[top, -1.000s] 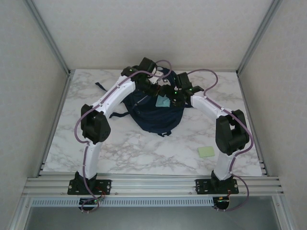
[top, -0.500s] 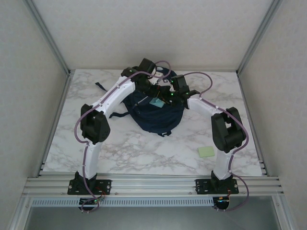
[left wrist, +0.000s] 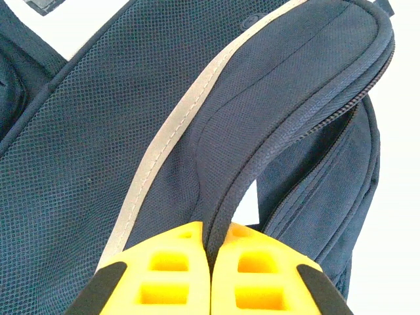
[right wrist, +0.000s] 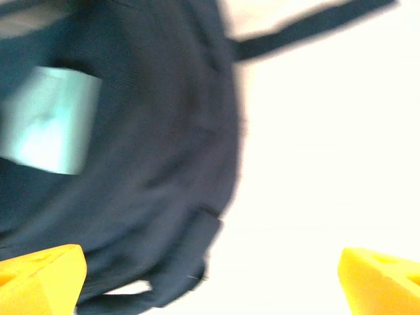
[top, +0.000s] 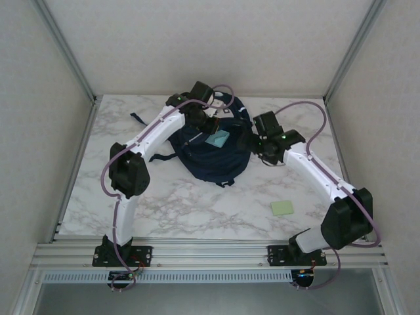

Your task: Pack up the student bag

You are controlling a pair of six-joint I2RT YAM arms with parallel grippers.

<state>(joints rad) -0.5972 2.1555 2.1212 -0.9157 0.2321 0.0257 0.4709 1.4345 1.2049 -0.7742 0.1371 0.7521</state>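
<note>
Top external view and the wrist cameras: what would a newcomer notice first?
The dark navy student bag lies mid-table toward the far edge, with a pale teal card showing against its fabric. The left gripper is shut on a padded edge of the bag, while the right gripper hangs open beside the bag's right side. A green pad lies alone on the marble.

Overhead – wrist views close on bag [top: 210,161]

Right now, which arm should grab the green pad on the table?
Right: the right gripper is open and free, and the green pad lies on its side. The left gripper is pinching the backpack.
</note>
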